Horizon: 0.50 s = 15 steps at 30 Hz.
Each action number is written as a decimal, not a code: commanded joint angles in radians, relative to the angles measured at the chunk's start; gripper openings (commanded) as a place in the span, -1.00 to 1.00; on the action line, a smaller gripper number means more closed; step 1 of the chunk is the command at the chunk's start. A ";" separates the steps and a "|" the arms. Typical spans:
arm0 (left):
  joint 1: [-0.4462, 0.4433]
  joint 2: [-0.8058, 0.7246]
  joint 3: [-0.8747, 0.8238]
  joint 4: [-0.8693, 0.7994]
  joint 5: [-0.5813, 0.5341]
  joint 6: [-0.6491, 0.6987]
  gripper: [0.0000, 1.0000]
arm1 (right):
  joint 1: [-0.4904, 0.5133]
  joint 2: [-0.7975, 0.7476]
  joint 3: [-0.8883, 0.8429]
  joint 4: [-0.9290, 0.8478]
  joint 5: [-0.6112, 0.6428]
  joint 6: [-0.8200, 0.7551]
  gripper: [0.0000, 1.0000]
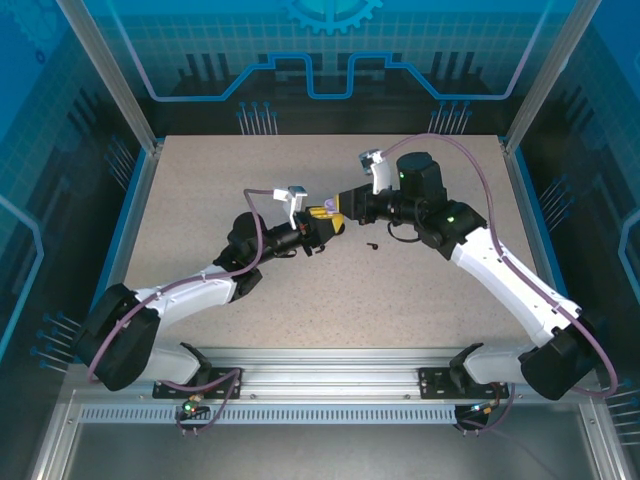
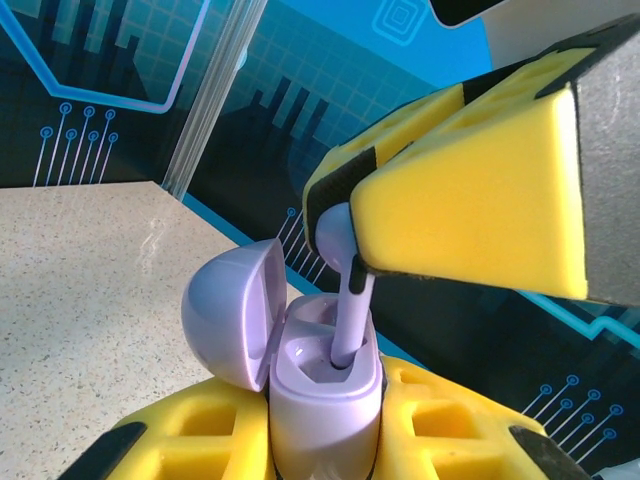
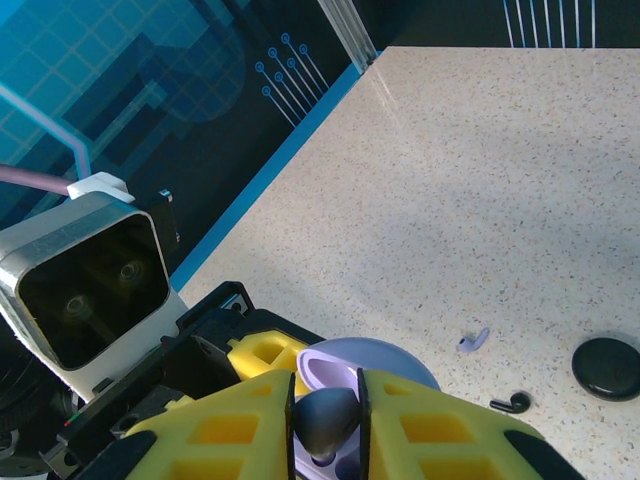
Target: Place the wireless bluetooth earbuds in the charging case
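Left gripper (image 2: pixel 325 440) is clamped tight on the lilac charging case (image 2: pixel 325 395), with the lid (image 2: pixel 235 310) flipped open. Right gripper (image 3: pixel 325 425) is closed narrow, pinching one lilac earbud (image 2: pixel 350 310): stem tip is down in a socket, head not seated. First bud looks about half in, so push and release are left to do. Second lilac earbud (image 3: pixel 473 341) lies loose on the table (image 3: pixel 480 180), near a black earbud (image 3: pixel 511 403) and a black puck (image 3: pixel 607 367). Beyond them there's plenty of bare top, and the blue edge strip (image 3: pixel 290 150) is well apart.

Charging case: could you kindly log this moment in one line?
left end effector: shut on open lilac charging case | right end effector: shut on lilac earbud, stem tip in case well
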 commanded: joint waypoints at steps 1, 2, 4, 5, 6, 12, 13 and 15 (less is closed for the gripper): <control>-0.005 -0.031 0.039 0.010 0.027 0.030 -0.72 | 0.018 0.010 0.033 -0.030 -0.024 -0.018 -0.56; -0.005 -0.032 0.038 0.008 0.027 0.032 -0.72 | 0.017 0.012 0.034 -0.034 -0.025 -0.020 -0.56; -0.005 -0.032 0.039 0.003 0.026 0.035 -0.72 | 0.019 0.015 0.039 -0.041 -0.027 -0.022 -0.56; -0.005 -0.034 0.039 0.003 0.026 0.036 -0.73 | 0.020 0.017 0.041 -0.045 -0.028 -0.024 -0.56; -0.006 -0.034 0.039 0.004 0.026 0.038 -0.73 | 0.020 0.018 0.043 -0.048 -0.028 -0.025 -0.56; -0.005 -0.035 0.040 0.002 0.024 0.043 -0.72 | 0.023 0.022 0.055 -0.070 -0.041 -0.038 -0.53; -0.005 -0.035 0.043 -0.001 0.025 0.042 -0.73 | 0.023 0.022 0.057 -0.074 -0.041 -0.040 -0.53; -0.006 -0.034 0.043 0.000 0.025 0.042 -0.73 | 0.023 0.017 0.056 -0.075 -0.040 -0.044 -0.51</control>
